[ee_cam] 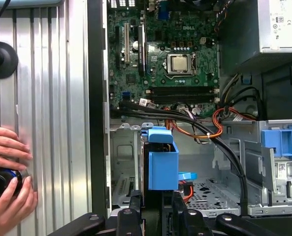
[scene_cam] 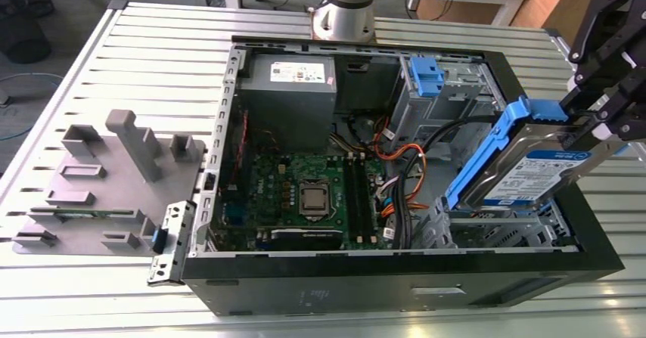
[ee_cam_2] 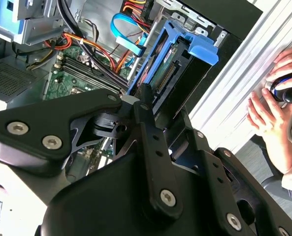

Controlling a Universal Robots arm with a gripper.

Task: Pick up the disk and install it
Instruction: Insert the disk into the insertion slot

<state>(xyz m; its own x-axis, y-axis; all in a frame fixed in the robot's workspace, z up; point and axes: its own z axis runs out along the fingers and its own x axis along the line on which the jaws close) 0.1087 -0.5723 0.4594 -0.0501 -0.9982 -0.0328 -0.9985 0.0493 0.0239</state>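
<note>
Black robot hand (scene_cam: 597, 126) is clamping its narrow fingers onto the upper end of the flat silver-metal disk (scene_cam: 530, 173) with a blue-and-white label and blue plastic side rails, so it is closed on that disk and carrying it. In the exterior view the disk is hanging tilted, label side facing the camera, over the corner of the open black computer case (scene_cam: 383, 277) on the exterior view's right. Its lower end is sitting at the mouth of the bare metal drive cage (scene_cam: 504, 228); whether the two are touching I cannot tell. In the first wrist view the disk (ee_cam: 163, 167) is showing end-on, its blue rail facing the camera, between the cage walls.

Inside the case, the green motherboard (scene_cam: 302, 194) is lying flat, with the grey power-supply box (scene_cam: 287, 88) beyond it and a blue plastic latch (scene_cam: 424, 77) near the far corner. Orange and black cables (scene_cam: 395, 156) are running between board and cage. The case is resting on a ribbed metal counter (scene_cam: 121, 66), where a person's fingers (ee_cam: 8, 145) are cupping a small dark round object (ee_cam: 0, 182).
</note>
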